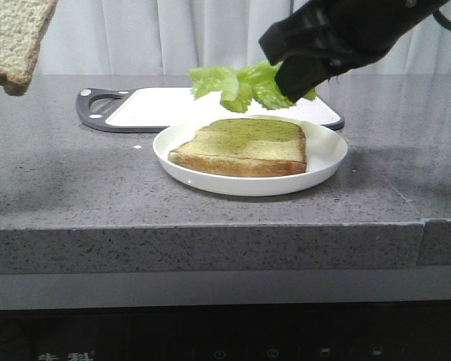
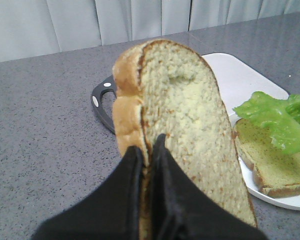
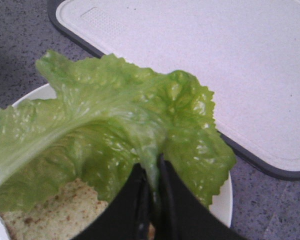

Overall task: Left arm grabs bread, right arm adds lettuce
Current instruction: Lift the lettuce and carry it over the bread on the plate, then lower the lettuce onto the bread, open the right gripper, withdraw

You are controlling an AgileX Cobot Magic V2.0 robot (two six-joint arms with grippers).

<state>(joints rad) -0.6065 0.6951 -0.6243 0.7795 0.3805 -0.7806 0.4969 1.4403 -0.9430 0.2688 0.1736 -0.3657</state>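
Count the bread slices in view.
2. One bread slice is held in the air by the left arm's jaws; the other slice lies on the white plate, under the hanging lettuce.

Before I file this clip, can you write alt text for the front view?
The right arm's gripper holds green lettuce in the air above a bread slice lying on a white plate on a grey counter. A second bread slice hangs at the upper left, and a white cutting board lies behind the plate.
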